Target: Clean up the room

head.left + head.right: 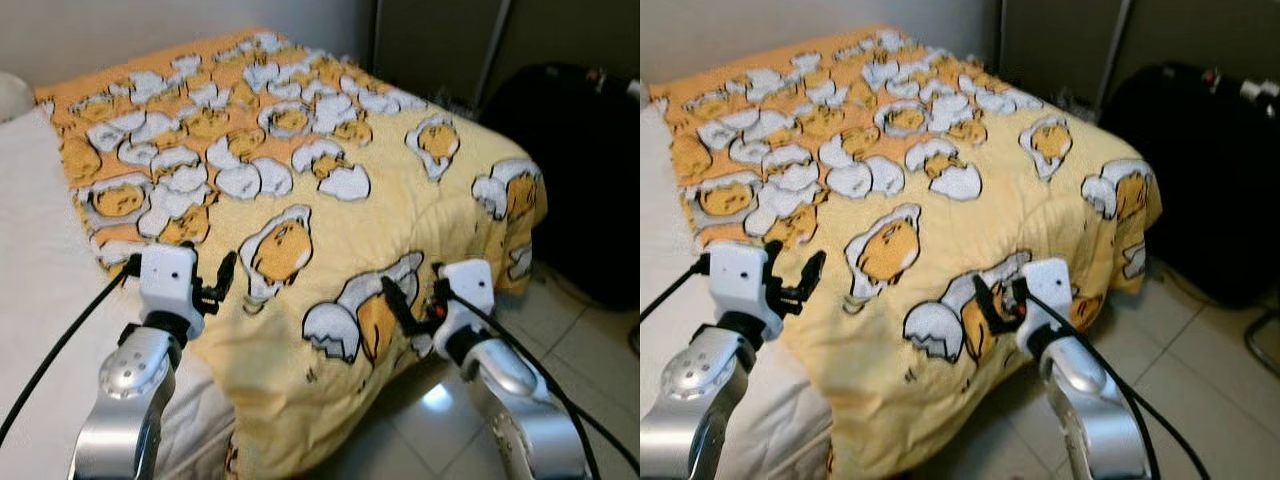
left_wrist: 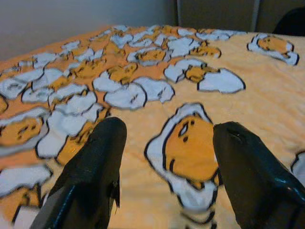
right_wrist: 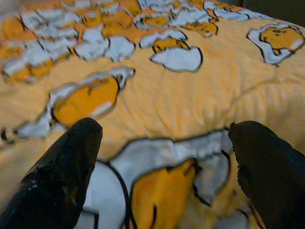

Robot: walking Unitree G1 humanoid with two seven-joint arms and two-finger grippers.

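Hovering both hands over blanket [image 1: 330, 200], which lies spread across bed [image 1: 40, 260], near edge sagging toward floor [image 1: 560, 340]. Left hand [image 1: 215, 285] over blanket's near-left edge, fingers apart, nothing held. Right hand [image 1: 410, 305] over blanket's near drooping corner, fingers apart, empty. Risks, as I judge: pinching only top layer so fabric slips free; uneven pull skewing blanket; loose corner sliding off toward floor; cable [image 1: 60, 345] by blanket's left edge snagging.

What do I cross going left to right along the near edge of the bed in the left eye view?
White sheet → left gripper → yellow egg-print blanket → right gripper → tiled floor.
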